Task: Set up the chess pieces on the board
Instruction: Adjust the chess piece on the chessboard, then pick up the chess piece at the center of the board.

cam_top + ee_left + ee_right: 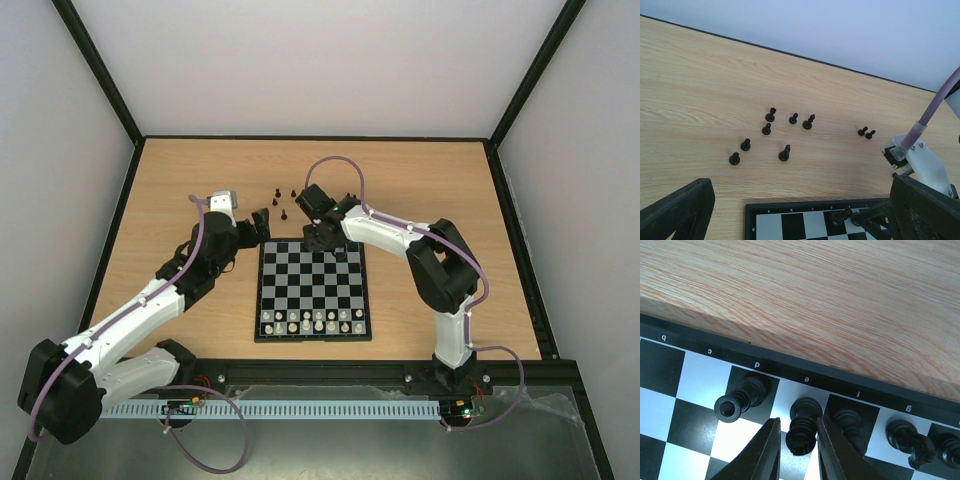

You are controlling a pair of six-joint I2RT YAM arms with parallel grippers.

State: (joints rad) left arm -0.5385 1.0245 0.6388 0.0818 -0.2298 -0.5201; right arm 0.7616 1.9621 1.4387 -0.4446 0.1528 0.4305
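The board (258, 300) lies between my arms. Black chess pieces stand along its far row. In the right wrist view one black piece (804, 430) stands on the pale e square, with others on d (740, 400), f (850, 425) and g (905, 435). My right gripper (798, 419) straddles the e piece: the right finger touches it and a thin gap shows on the left. Several loose black pieces (784, 153) stand on the wood beyond the board, and a pair (866, 133) stands to their right. My left gripper (800, 220) is wide open at the board's far left corner (752, 210), holding nothing.
Pale chess pieces (315, 322) fill the board's near rows. The right arm's white link and purple cable (920, 150) sit close to the right of the loose pieces. A black frame (120, 200) and grey walls bound the wooden table.
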